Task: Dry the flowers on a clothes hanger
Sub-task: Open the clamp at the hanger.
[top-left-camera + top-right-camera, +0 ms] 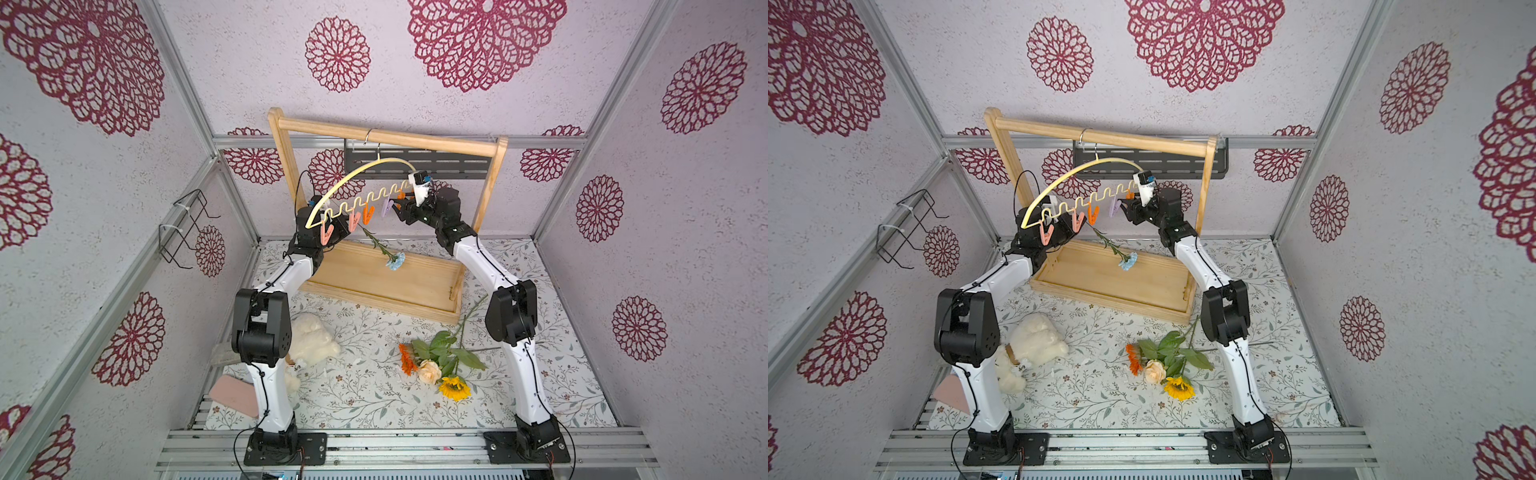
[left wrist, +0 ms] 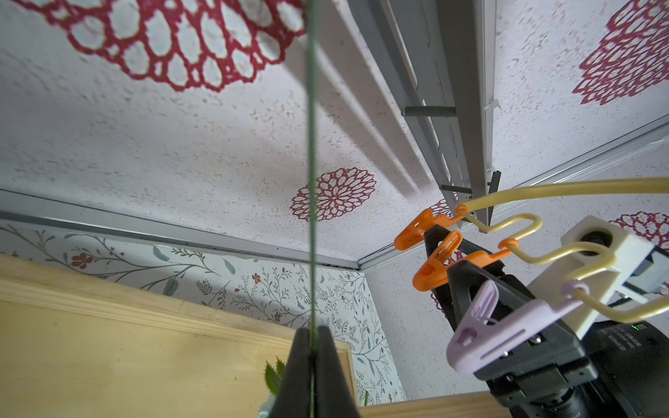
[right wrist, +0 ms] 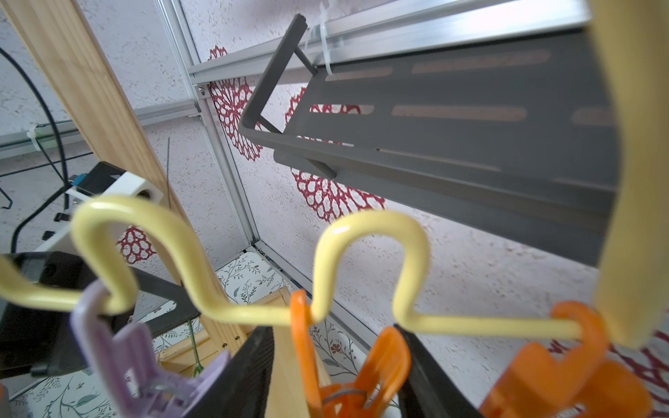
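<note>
Nearest to you, on the flower-printed surface (image 1: 353, 395), three of the flowers lay in one bunch: the orange gerbera (image 1: 408, 359), the peach rose (image 1: 429, 371) and the yellow sunflower (image 1: 455, 387). Their heads were close together, their broad leaves crossed, and the long green stems pointed away toward the right arm. I judge them light and thin in the stem and soft in the petals. You would do best to take one by the bare stem, away from leaves and head, and to lift slowly so that the neighbours do not come along.

Farther back, the left claw (image 2: 311, 340) was closed on the thin green stem of the light blue carnation (image 1: 395, 261), whose head hung down over the base of the wooden rack (image 1: 436, 139). Such a stem may slip or turn between the jaws.

Behind it, at the pale-yellow clothes hanger (image 3: 376, 220) with the wavy bar, the right claw (image 3: 333, 329) stood half wide around an orange plastic clothespin (image 3: 383, 354). A gap showed at one side, so I think it did not squeeze the pin.
</note>
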